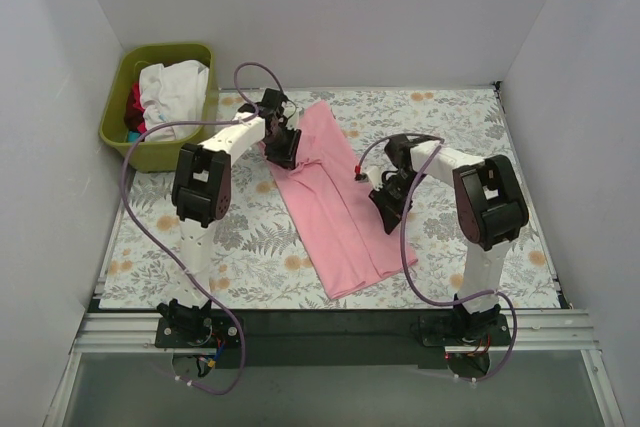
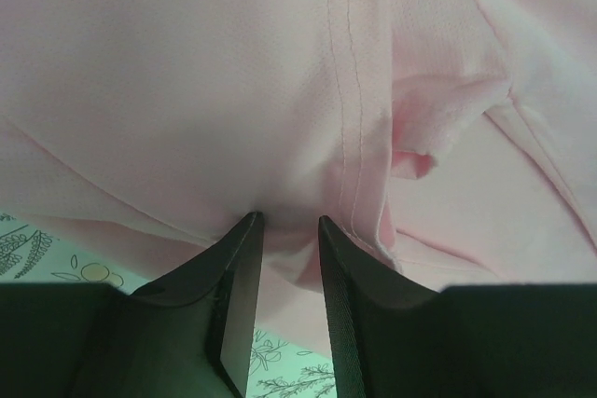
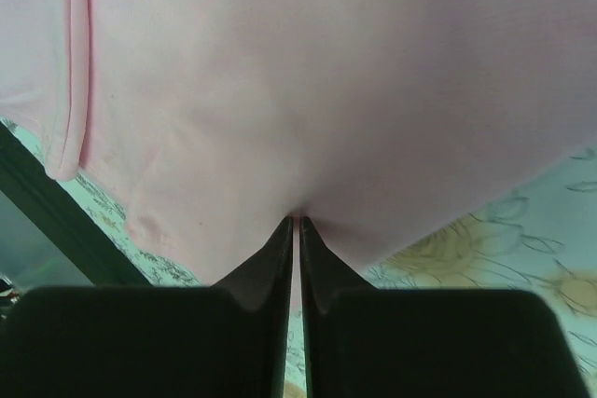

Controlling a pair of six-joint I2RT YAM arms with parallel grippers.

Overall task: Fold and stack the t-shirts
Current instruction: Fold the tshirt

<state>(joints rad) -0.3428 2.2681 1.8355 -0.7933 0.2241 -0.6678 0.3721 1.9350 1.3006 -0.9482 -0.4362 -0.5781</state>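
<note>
A light pink t-shirt [image 1: 330, 197] lies on the floral mat as a long strip running from the back centre toward the near edge. My left gripper [image 1: 283, 152] is down at its far left edge. In the left wrist view its jaws [image 2: 289, 221] stand a little apart, open, with pink cloth [image 2: 187, 90] lying slack between the tips. My right gripper [image 1: 385, 212] sits at the strip's right edge, halfway along. In the right wrist view it [image 3: 297, 219] is shut on a pucker of the pink cloth [image 3: 326, 72]. A white t-shirt [image 1: 175, 87] and a red one [image 1: 133, 102] lie in the bin.
An olive-green bin [image 1: 120, 137] stands at the back left corner, against the wall. The floral mat [image 1: 250, 237] covers the table. White walls close in the left, back and right sides. The arm bases and a black rail [image 1: 330, 322] run along the near edge.
</note>
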